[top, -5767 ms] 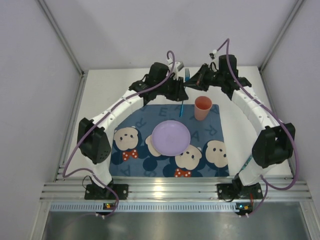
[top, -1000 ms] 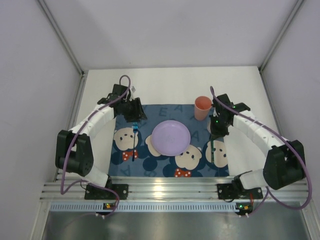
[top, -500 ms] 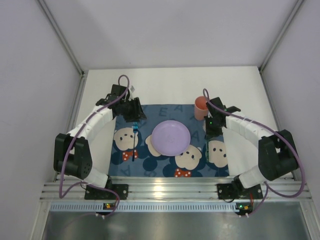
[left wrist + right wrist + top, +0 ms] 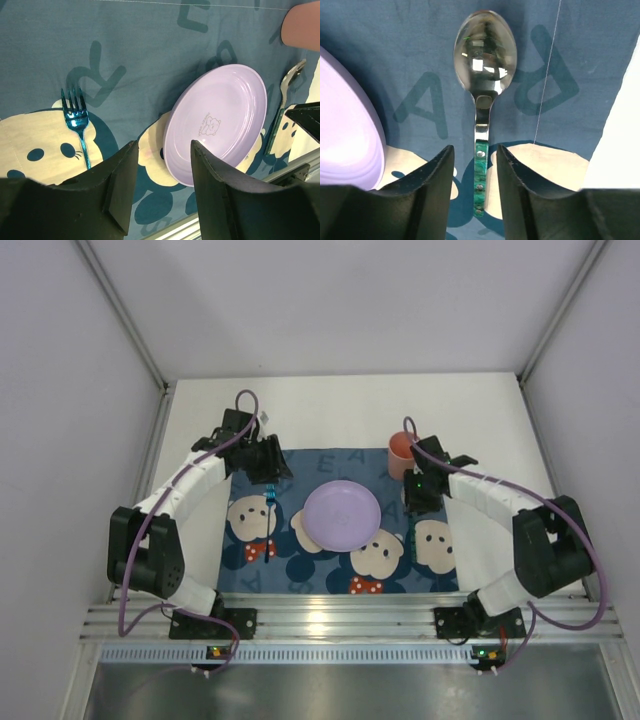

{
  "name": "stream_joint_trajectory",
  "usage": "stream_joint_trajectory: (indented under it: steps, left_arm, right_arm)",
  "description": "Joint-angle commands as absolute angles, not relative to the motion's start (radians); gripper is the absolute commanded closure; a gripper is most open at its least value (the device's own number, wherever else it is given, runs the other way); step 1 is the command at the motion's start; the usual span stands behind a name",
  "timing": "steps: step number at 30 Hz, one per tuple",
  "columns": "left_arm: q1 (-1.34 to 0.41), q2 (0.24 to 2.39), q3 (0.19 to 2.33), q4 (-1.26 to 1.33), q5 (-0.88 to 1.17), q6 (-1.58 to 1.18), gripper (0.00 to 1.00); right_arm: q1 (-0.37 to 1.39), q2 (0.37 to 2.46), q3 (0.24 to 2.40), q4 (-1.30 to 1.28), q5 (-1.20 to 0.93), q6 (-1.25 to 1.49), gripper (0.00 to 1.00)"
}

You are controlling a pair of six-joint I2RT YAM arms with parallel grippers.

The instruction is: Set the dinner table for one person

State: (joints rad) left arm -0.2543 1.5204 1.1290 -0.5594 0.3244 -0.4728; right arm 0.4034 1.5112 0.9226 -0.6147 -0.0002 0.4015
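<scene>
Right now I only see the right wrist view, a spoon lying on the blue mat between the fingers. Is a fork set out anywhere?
Observer: Yes, a blue fork lies on the mat, left of the purple plate.
Operator: Where's the cup?
Observer: The orange cup stands upright at the mat's far edge, beyond the plate and to its right.
Operator: Is the other arm holding anything?
Observer: No, the left hand is open, nothing between its fingers.

Top ext: high over near edge, looking down on whole table [image 4: 330, 410]. L wrist: close above mat [image 4: 140, 45], taking in fork [image 4: 76, 122], plate [image 4: 215, 122], spoon [image 4: 282, 107]. R wrist: v. close, straight down. Shared w/ L: spoon, plate rim.
</scene>
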Motion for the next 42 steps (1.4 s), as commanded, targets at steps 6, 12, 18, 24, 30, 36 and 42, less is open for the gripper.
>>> stream_joint_trajectory:
  steps: [6,12,18,24,30,36,42]
  left_arm:
    - [-0.256,1.48,1.161,-0.538,0.288,-0.456,0.48]
    - [-0.256,1.37,1.19,-0.523,0.048,-0.385,0.47]
    - [-0.256,1.125,0.874,-0.021,-0.424,-0.193,0.32]
    - [-0.233,1.09,0.344,0.645,-0.563,-0.06,0.12]
    - [-0.204,1.33,0.284,0.882,-0.468,-0.009,0.13]
    - [-0.12,1.521,0.35,1.003,-0.336,-0.029,0.1]
    - [-0.028,1.58,0.316,1.099,-0.149,-0.072,0.03]
  right_arm:
    - [0.429,1.379,0.899,-0.666,-0.014,0.399,0.57]
    - [0.459,1.076,0.984,-0.718,-0.04,0.331,0.51]
    - [0.466,0.789,1.038,-0.608,0.184,0.302,0.0]
    - [0.466,0.528,0.711,-0.324,0.143,0.199,0.0]
    - [0.466,0.362,0.627,-0.331,0.224,0.176,0.0]
    - [0.466,0.354,0.669,-0.4,0.281,0.265,0.0]
    - [0.466,0.446,0.706,-0.394,0.186,0.301,0.0]
